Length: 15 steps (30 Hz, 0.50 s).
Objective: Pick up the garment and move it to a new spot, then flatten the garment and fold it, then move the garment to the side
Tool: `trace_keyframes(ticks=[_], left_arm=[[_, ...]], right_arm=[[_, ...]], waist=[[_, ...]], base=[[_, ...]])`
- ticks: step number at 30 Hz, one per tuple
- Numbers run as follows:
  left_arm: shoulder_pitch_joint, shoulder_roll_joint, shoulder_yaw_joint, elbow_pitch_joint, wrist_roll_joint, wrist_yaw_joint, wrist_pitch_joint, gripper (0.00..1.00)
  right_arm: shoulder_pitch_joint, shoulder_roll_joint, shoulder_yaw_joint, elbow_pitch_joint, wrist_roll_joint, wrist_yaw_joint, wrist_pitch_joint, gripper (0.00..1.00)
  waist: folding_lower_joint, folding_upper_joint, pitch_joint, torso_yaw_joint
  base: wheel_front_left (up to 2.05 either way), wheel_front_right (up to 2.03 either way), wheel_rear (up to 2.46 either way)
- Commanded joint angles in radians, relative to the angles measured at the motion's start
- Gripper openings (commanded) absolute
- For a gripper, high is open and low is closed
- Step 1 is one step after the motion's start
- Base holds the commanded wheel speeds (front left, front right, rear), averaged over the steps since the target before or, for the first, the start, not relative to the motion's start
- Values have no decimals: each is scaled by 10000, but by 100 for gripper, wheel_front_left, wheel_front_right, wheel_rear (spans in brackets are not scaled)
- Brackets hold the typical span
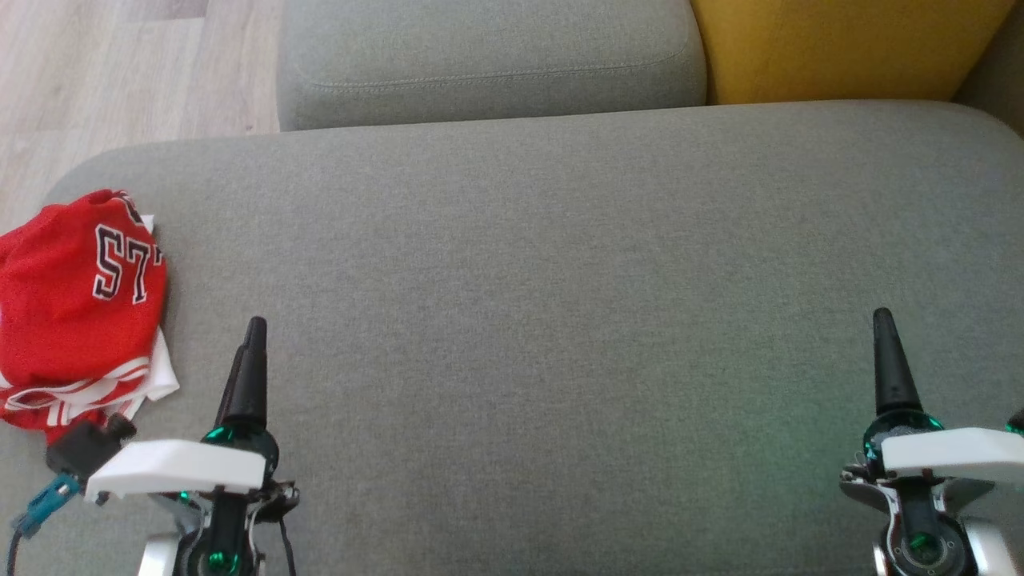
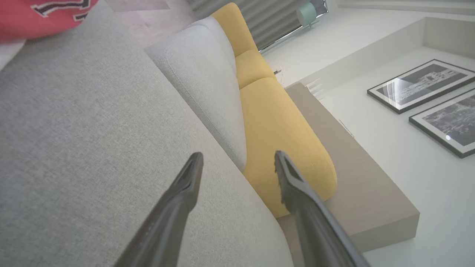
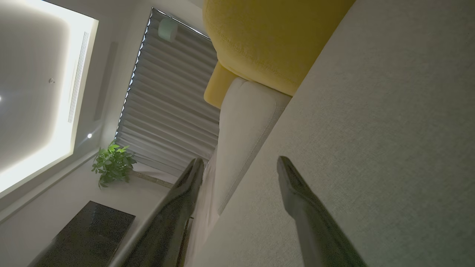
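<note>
Sofa, left end effector splayed empty, right alike

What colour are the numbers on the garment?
Black with white outlines, on the red garment; clearest in the head view.

Red garment — crumpled heap, white trim, number print up — lying at cushion's left edge.

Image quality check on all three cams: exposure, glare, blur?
Head view: even soft light, sharp, faint green tint on the seat cushion lower right. Left wrist view: washed-out and hazy, glare streak on the framed picture, garment blurred in the top-left corner. Right wrist view: dim, underexposed, ceiling light panel blown out.
</note>
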Motion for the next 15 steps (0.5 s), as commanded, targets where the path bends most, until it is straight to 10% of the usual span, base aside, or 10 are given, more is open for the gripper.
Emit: trace_keyframes(ticks=[1,15], left_arm=[[-585,193,95,-480,364,-7,-103,100],[-430,480,-341,-917,2882,312,-549,100]], right_arm=[[-441,-225,112,-466,-344,-3,-108,100],[-327,-407,523,-774,-2860,-4,-395,100]], waist=[[0,0,-5,1],[0,0,-74,26]], base=[[0,0,0],[0,0,0]])
